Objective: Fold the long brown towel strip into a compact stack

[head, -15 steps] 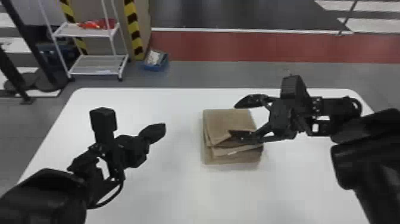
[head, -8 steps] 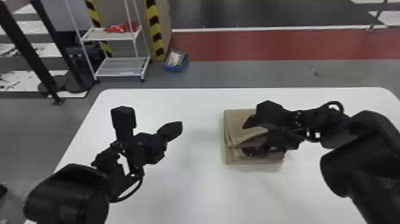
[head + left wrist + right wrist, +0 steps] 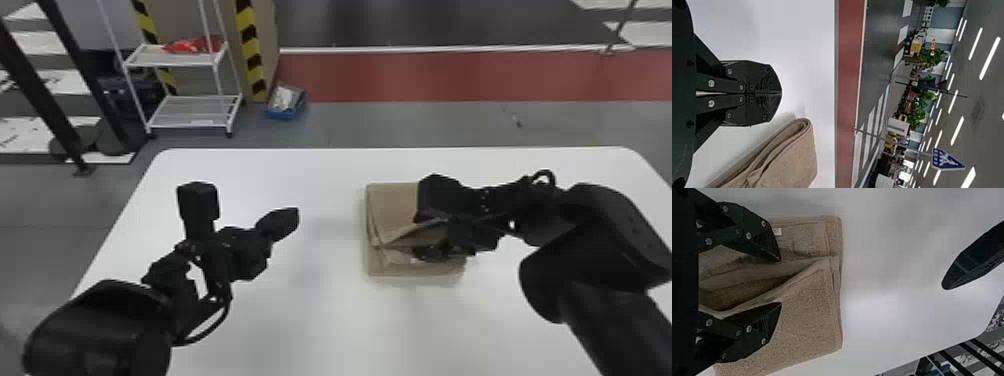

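Where the towel (image 3: 805, 321) folds, a label (image 3: 777, 231) seemingly shows.

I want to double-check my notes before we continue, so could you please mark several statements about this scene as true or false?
1. The left gripper has its fingers shut. True.
2. The fingers of the right gripper stand apart at the towel. True.
3. The towel lies stretched out in a single flat layer. False: it is folded in several layers on the white table.
4. The left gripper is clamped on the towel. False: it is away from the towel, to its left in the head view.
5. A blue bin sits on the floor beyond the table. True.
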Robot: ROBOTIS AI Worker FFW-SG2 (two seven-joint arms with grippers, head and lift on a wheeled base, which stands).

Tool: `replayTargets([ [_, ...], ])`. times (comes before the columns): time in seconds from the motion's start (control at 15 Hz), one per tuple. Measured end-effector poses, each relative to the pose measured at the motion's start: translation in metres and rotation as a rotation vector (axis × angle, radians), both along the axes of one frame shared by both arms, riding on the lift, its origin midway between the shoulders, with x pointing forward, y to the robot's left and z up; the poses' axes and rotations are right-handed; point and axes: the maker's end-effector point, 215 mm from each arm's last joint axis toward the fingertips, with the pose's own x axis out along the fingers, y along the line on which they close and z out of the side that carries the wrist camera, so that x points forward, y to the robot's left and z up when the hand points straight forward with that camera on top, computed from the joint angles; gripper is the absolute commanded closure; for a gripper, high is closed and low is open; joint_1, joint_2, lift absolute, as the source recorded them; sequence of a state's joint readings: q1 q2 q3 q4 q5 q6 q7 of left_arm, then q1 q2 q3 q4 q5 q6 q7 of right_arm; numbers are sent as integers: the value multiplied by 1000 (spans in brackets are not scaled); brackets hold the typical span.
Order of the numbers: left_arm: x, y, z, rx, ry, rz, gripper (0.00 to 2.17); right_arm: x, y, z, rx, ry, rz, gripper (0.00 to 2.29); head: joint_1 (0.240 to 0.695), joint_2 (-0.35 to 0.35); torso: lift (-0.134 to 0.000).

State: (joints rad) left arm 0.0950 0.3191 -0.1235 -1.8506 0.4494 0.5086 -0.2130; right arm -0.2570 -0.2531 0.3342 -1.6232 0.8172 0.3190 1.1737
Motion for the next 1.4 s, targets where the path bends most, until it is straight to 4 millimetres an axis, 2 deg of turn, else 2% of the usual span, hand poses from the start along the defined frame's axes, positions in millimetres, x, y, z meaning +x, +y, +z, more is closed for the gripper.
replayTargets([
  [0.2, -1, -3, 1, -1, -1, -6, 1514, 1, -4, 0, -7, 3, -13, 1312, 695, 36, -125],
  [0.27, -1, -4, 1, -2, -2, -7, 1514, 3, -4, 0, -7, 2, -17, 1423, 695, 35, -125],
  [0.53, -4, -7, 5, -7, -6, -13, 1514, 7, -9, 5, -7, -1, -41, 1450, 695, 27, -125],
  [0.73, -7, -16, 8, -13, -10, -35, 1517, 17, -17, 30, 38, -60, -73, 1450, 695, 15, -125],
  [0.93, -7, -43, 12, -20, -17, -103, 1517, 32, -34, 60, 125, -125, -129, 1450, 695, -29, -125],
  [1.27, -6, -96, 24, -89, -16, -269, 1517, 61, -74, 107, 277, -218, -277, 1450, 695, -121, -125],
  [1.4, -10, -115, 19, -104, 14, -333, 1517, 65, -82, 119, 344, -221, -324, 1450, 695, -145, -125],
])
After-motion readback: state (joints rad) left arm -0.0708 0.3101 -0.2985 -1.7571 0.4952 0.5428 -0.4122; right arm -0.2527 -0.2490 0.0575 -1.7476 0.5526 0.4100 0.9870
